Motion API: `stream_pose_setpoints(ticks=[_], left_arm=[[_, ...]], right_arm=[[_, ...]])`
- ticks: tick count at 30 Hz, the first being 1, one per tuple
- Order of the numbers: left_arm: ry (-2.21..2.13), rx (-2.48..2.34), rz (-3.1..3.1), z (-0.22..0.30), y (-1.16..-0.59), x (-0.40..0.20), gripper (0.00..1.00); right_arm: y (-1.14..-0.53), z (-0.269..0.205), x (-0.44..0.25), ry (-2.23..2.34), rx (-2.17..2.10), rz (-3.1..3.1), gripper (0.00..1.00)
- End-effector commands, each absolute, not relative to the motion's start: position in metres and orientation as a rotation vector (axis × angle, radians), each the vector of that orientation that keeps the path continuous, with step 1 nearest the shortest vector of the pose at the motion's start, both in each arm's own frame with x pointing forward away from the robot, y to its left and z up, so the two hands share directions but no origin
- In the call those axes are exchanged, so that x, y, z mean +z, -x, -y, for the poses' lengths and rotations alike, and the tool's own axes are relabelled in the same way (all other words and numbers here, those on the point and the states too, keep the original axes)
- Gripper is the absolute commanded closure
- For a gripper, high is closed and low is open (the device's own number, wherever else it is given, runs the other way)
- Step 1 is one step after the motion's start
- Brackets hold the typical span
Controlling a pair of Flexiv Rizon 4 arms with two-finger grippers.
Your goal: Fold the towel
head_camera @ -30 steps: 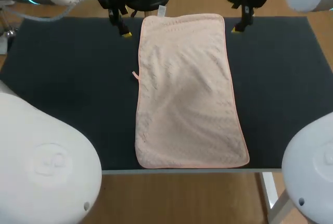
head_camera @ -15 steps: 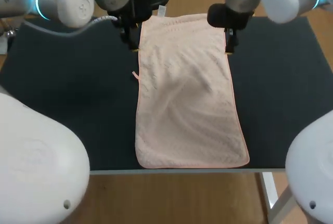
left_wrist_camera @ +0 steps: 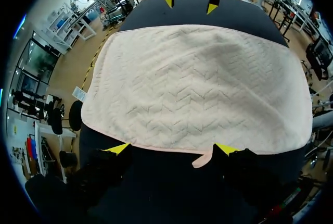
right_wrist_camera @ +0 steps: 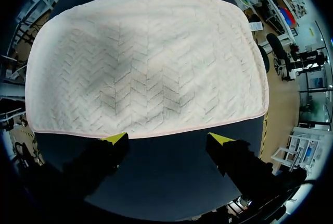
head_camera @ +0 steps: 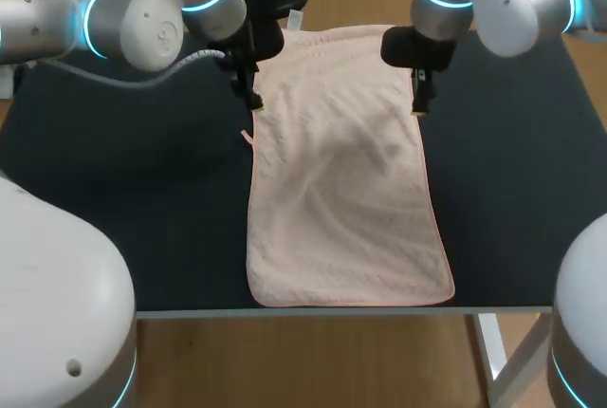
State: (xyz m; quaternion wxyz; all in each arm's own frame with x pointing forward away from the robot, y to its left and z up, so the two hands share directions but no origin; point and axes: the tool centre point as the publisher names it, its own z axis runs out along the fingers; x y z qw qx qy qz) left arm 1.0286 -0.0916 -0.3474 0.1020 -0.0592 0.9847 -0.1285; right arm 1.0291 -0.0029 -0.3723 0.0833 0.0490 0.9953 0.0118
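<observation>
While the pink towel (head_camera: 341, 161) lies spread flat down the middle of the dark worktop (head_camera: 142, 180), the left end effector (head_camera: 252, 102) stands at its left long edge, fingers apart, tips just beside the hem. The right end effector (head_camera: 418, 104) stands likewise at the opposite edge, fingers apart.

L gripper (head_camera: 253, 102) has come away from the spot just outside the towel's (head_camera: 341, 171) far-left corner. It slid nearer along the left edge & now sits right at that hem, a bit short of the hang loop (head_camera: 247, 137). R gripper (head_camera: 418, 107) did the same on the other side, going from beside the towel's far-right corner to right at its right hem. Both arms swung in w/ them, so their big joints now flank the towel's far corners.
</observation>
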Motion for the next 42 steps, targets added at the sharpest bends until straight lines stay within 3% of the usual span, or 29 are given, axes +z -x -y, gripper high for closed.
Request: stream_pose_setpoints(ticks=[1, 42], left_arm=[[0.186, -0.371, -2.912, 0.095, -1.039, -0.36, 0.0], [0.01, -0.283, -2.972, 0.099, -1.022, -0.416, 0.0]], right_arm=[[-1.038, -0.001, -0.386, -0.14, 0.04, -2.99, 0.0], [-1.035, -0.001, -0.432, -0.127, 0.061, -3.061, 0.0]])
